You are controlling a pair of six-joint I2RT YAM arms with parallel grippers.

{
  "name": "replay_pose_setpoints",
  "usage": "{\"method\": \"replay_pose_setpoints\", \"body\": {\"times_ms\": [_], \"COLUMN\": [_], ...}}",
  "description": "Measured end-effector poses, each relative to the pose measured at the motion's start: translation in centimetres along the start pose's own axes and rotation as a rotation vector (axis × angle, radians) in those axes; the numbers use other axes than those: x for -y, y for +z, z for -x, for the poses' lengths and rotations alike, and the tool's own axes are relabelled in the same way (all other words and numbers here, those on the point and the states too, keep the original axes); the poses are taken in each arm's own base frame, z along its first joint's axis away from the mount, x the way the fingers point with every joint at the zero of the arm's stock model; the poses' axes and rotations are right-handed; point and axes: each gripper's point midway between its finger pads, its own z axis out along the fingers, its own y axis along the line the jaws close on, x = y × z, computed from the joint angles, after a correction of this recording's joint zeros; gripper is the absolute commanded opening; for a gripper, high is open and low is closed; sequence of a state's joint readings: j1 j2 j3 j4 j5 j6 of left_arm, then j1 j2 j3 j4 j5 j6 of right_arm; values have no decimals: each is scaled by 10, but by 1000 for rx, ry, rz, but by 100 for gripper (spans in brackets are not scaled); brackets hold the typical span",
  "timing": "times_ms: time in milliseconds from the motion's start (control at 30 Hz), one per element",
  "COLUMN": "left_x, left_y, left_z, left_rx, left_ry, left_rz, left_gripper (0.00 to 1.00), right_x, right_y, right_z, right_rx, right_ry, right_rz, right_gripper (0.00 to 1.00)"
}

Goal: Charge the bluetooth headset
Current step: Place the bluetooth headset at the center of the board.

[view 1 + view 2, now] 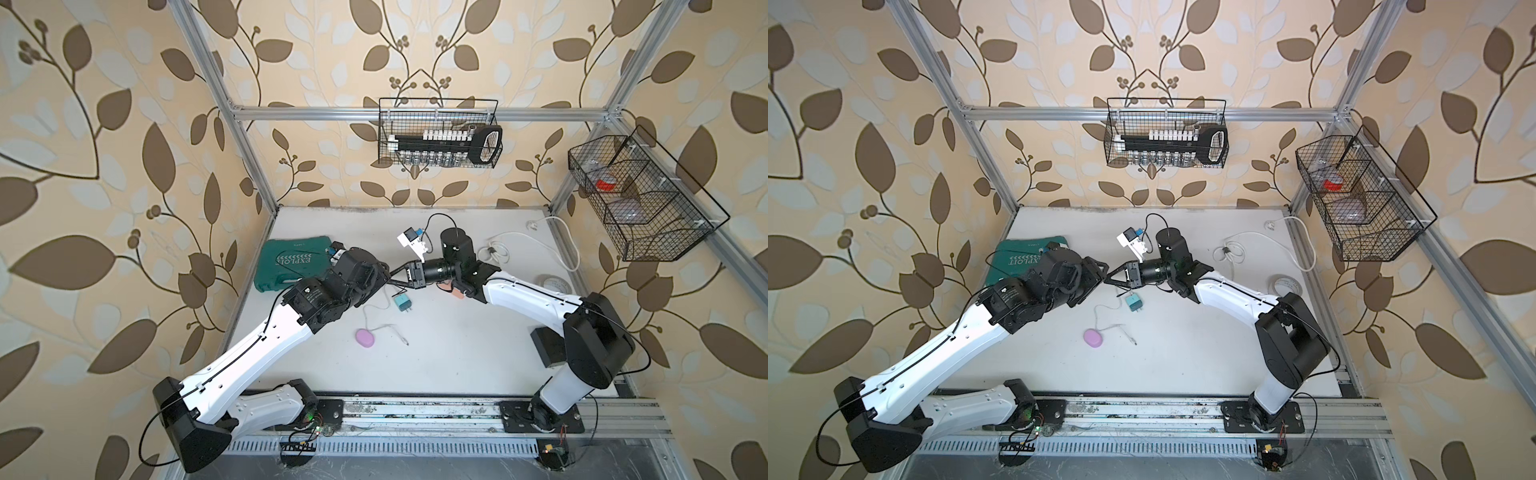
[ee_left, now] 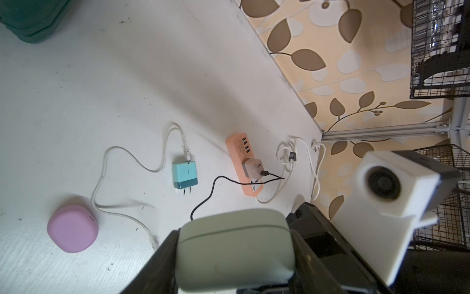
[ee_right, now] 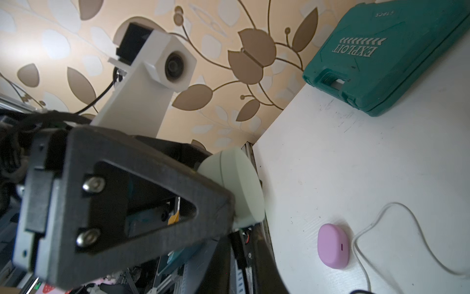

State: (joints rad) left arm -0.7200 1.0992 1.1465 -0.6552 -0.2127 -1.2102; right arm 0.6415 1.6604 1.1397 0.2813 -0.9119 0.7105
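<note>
The bluetooth headset is a pale grey-green case (image 2: pixel 234 254), held above the table with my left gripper (image 2: pixel 234 236) shut on its two sides. The right wrist view shows the same case (image 3: pixel 236 188) at the tip of a left finger (image 3: pixel 127 198). In both top views the case is hidden where the two grippers meet. My right gripper (image 1: pixel 392 277) (image 1: pixel 1109 279) points at the case from the right, jaws slightly apart. A black cable (image 2: pixel 203 201) runs from a beige charger (image 2: pixel 251 166) on the orange power strip (image 2: pixel 236 150) to behind the case; its end is hidden.
A pink case (image 1: pixel 365 337) (image 2: pixel 72 227) lies on the table below the grippers. Beside it is a teal charger (image 1: pixel 402 302) with a white cable (image 2: pixel 119 150). A green tool case (image 1: pixel 291 262) is at the back left, a coiled white cord (image 1: pixel 498 249) at the back right.
</note>
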Motion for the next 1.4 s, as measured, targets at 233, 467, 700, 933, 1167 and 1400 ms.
{"method": "replay_pose_setpoints", "body": {"times_ms": [233,467,700,933,1167,1400], "left_x": [-6,-14,-28,-41,-62,-74], "left_y": [-4,-2,3,14,49,82], "left_z": [0,-1,-1,19,30,46], "left_rx": [-19,-32,-37,-12,-53,-89], "left_ry": [-4,-12,-17,-46,-90,-127], "left_rz": [12,29,69,117,205,268], "left_gripper": [10,10,12,12,14,14], "right_x": [6,15,1,-17,-15,-1], "right_y": [-6,-26,-63,-100,-121,-129], "right_z": [-1,-15,-20,-36,-64,-90], "right_rx": [31,58,115,169,175,157], "right_ry": [-15,-7,-60,-115,-103,-57], "right_rz": [-59,-116,-182,-248,-314,-366], "right_gripper": [45,49,51,52,54,54]}}
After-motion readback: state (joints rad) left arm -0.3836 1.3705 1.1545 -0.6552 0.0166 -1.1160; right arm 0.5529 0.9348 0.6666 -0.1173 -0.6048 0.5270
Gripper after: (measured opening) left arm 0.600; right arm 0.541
